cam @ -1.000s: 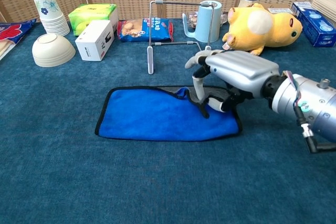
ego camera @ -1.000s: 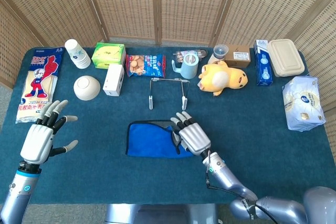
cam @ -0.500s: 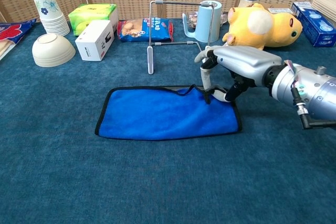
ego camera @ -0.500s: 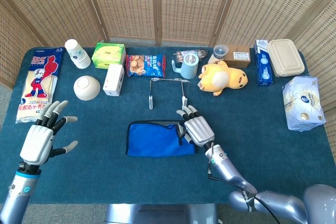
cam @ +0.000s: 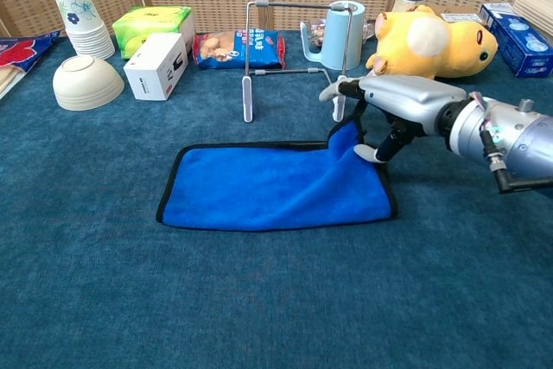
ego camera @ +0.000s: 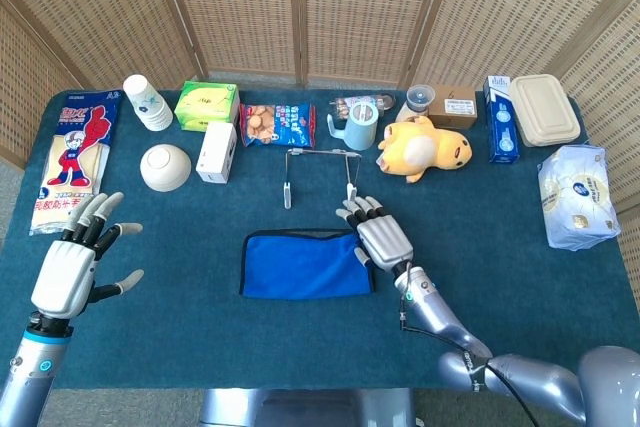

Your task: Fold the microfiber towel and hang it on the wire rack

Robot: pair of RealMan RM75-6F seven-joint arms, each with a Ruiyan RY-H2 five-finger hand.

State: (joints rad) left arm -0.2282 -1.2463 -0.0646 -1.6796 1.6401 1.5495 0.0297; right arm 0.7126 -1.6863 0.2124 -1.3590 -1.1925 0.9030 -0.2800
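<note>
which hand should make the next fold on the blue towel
Right, most likely. The right hand already pinches the blue microfiber towel at its far right corner, lifted off the table. The left hand hovers open, well off to the left.

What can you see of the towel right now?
The towel is a blue, fuzzy-looking cloth with a dark edge binding, lying mostly flat on the table in front of the wire rack. It looks roughly rectangular, long side running left to right. Its far right corner is lifted off the table into a small peak, pinched by the right hand. The rest rests on the table; nothing else touches it.
</note>
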